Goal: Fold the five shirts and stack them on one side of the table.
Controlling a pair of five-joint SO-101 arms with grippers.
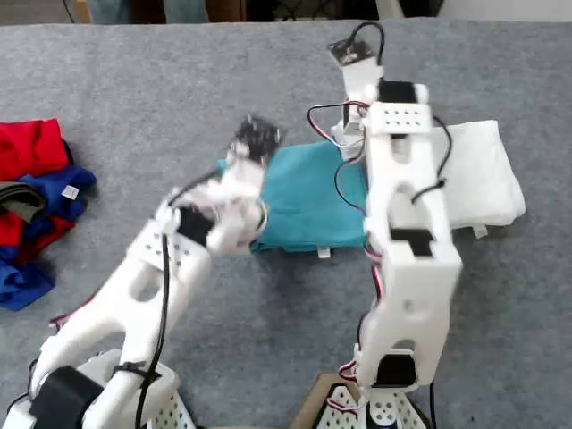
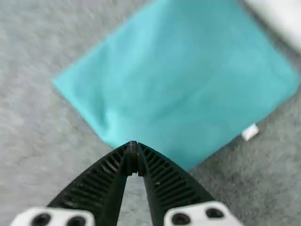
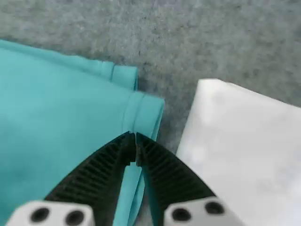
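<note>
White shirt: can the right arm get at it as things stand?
Probably yes. The right gripper sits over the teal shirt at its edge, right beside the white shirt, with nothing between them.

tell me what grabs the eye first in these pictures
A folded teal shirt lies in the middle of the grey table. The left pincer and the right pincer are each shut over one of its edges. A folded white shirt lies beside it, and a loose heap of red and blue shirts sits at the table's left edge in the high view.
</note>
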